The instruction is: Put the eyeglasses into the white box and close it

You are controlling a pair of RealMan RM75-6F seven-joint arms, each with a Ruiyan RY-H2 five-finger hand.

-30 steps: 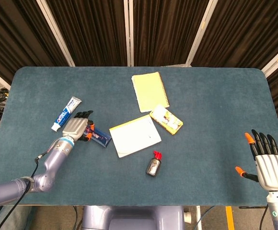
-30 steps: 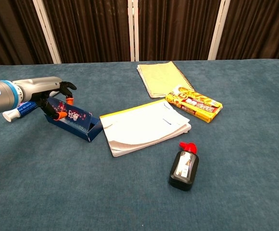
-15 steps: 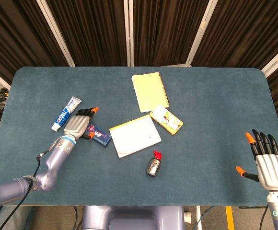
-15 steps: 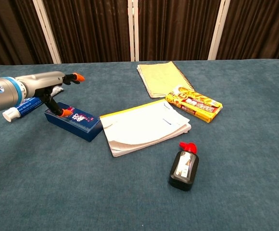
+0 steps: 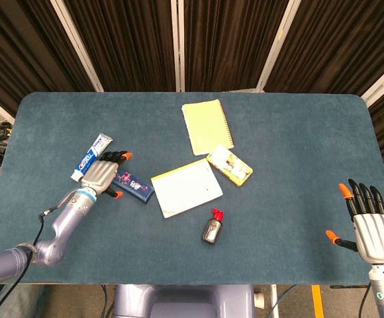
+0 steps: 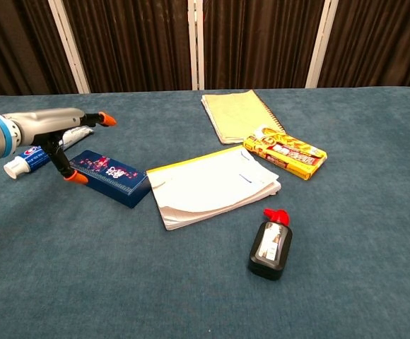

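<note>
Neither view shows eyeglasses or a white box. A dark blue patterned box (image 5: 134,187) (image 6: 109,178) lies flat on the blue table, left of centre. My left hand (image 5: 102,173) (image 6: 56,131) hovers just left of that box with thumb and fingers spread and nothing in it. My right hand (image 5: 371,225) is held up at the table's front right corner, fingers apart and empty. The chest view does not show it.
A toothpaste tube (image 5: 91,157) (image 6: 28,161) lies just behind my left hand. A white pad (image 5: 187,187) lies at centre, a yellow notebook (image 5: 207,126) behind it. A yellow packet (image 5: 230,165) is right of the pad, a black bottle with a red cap (image 5: 212,227) in front.
My left hand has let go of the blue box, whose lid went from raised to shut. The hand has spread its fingers and drawn back to the left. The right hand has not moved.
</note>
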